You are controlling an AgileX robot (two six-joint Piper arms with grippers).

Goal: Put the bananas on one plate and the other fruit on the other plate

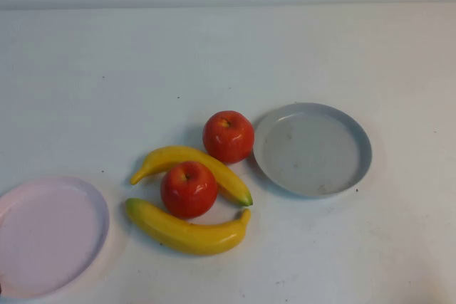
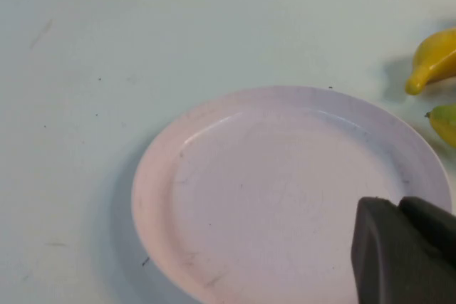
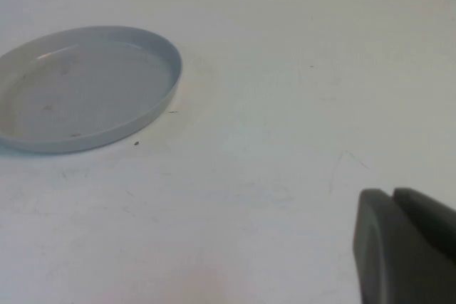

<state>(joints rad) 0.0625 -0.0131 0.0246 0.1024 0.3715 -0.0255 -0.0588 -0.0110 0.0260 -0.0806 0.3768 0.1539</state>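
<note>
I see both plates bare, so nothing is sorted yet. My left hand hangs pressed together over the pale pink plate at lower left; my right hand, also pressed together, waits over bare counter near the rimmed grey-blue plate at centre right. Between them, two glossy red apples nestle against two smooth curved bananas.

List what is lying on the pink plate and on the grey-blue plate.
Nothing lies on either: the pink plate and grey-blue plate show bare insides. The shut left gripper covers a corner of the pink one. The shut right gripper sits off the grey-blue one.
</note>
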